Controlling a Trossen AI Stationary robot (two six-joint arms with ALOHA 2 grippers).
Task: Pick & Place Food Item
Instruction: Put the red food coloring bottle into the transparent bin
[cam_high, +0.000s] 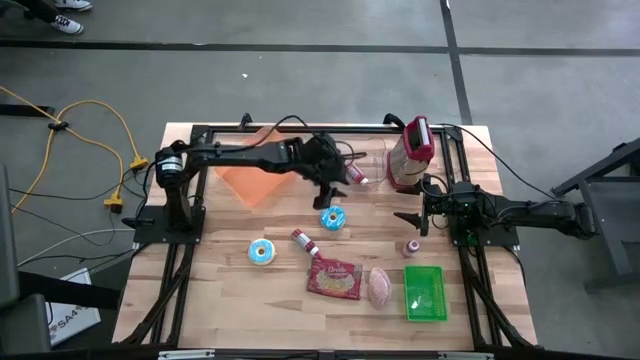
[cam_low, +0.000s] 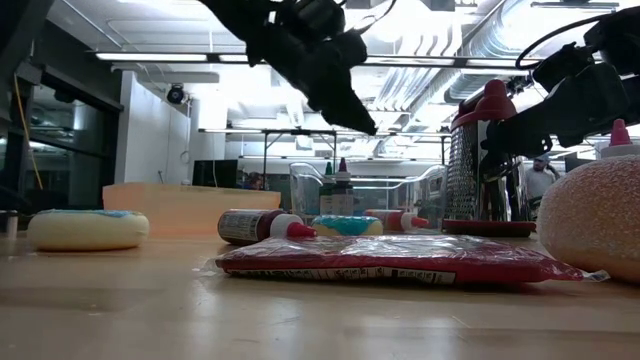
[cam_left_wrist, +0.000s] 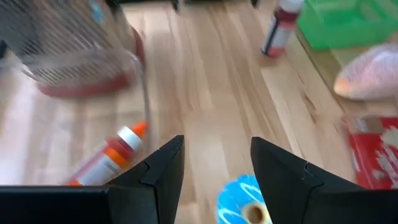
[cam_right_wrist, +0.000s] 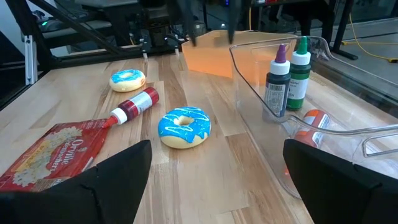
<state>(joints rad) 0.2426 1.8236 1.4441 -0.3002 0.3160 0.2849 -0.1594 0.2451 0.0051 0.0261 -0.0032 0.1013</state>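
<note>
Left gripper hovers over the blue doughnut, fingers half-open and empty — descending off-centre could shove it sideways — right gripper waits wide open.

The high view is looking straight down on both arms. The low view is facing level across the table. Each wrist camera is peering close past its own fingers, both sharing the blue-iced donut ahead.

Grey concrete floor, yellow cable; ceiling strip lights, exposed ducts.
</note>
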